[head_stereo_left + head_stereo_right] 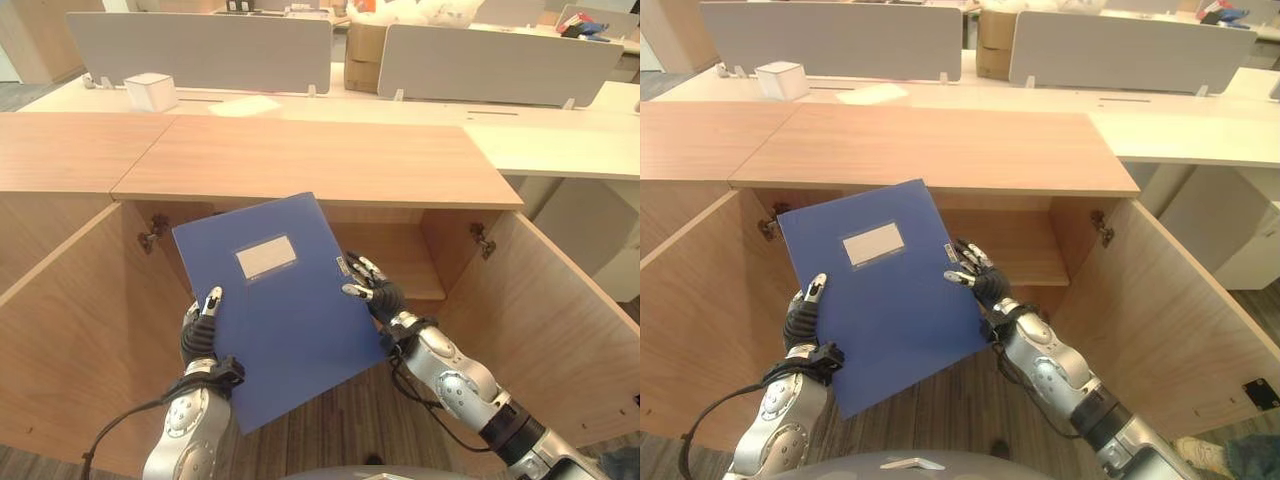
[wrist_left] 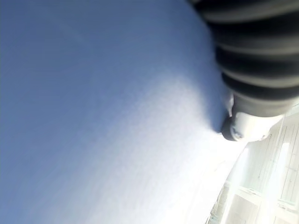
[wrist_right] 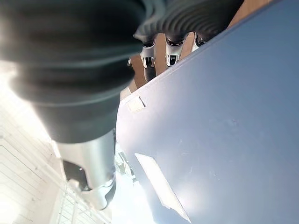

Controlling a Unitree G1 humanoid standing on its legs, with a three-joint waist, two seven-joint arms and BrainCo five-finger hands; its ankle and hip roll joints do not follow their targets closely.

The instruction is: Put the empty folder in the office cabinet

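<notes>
A blue folder [image 1: 275,310] with a pale label on its cover is held up, tilted, in front of the open wooden cabinet [image 1: 320,160]. My left hand [image 1: 200,335] grips its lower left edge, thumb on the cover and fingers behind. At the folder's right edge, my right hand [image 1: 378,292] has its fingers [image 3: 172,49] spread open. The blue cover [image 2: 93,116] lies right against my left wrist. Behind the folder, the cabinet's inner shelf [image 1: 400,265] shows, bare where visible.
Both cabinet doors stand swung out: the left door [image 1: 80,330] and the right door [image 1: 550,320]. Behind the cabinet top are desks with grey dividers [image 1: 200,50] and a white box [image 1: 151,91]. Wood-plank floor lies below the folder.
</notes>
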